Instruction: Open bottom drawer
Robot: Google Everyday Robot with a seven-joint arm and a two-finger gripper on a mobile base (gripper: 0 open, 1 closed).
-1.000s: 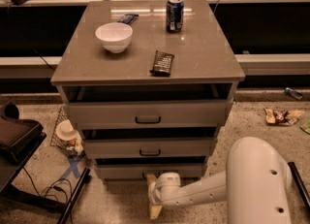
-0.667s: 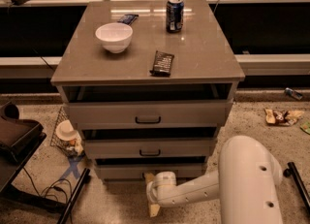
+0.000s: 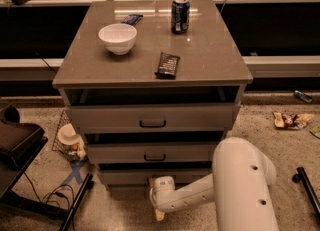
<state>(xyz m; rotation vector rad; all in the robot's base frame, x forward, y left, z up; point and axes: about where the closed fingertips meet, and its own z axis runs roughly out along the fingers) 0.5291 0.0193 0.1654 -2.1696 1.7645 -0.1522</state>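
The grey-beige cabinet (image 3: 150,70) has three drawers. The bottom drawer (image 3: 122,177) is the lowest and narrowest, with a plain flat front just above the floor. Its handle is hidden behind my gripper (image 3: 155,195), which sits low at the middle of that drawer's front, at the end of my white arm (image 3: 240,185) reaching in from the lower right. The middle drawer (image 3: 150,153) and the top drawer (image 3: 150,118) each show a small black bar handle.
On the cabinet top stand a white bowl (image 3: 117,37), a soda can (image 3: 180,14), a dark packet (image 3: 168,65) and a blue packet (image 3: 131,19). A wire basket (image 3: 67,140) and black stand legs (image 3: 75,205) are at the left. Wrappers (image 3: 290,120) lie on the floor at the right.
My arm has shifted a little to the left and the gripper has edged down at the bottom drawer's front. The drawers have not moved.
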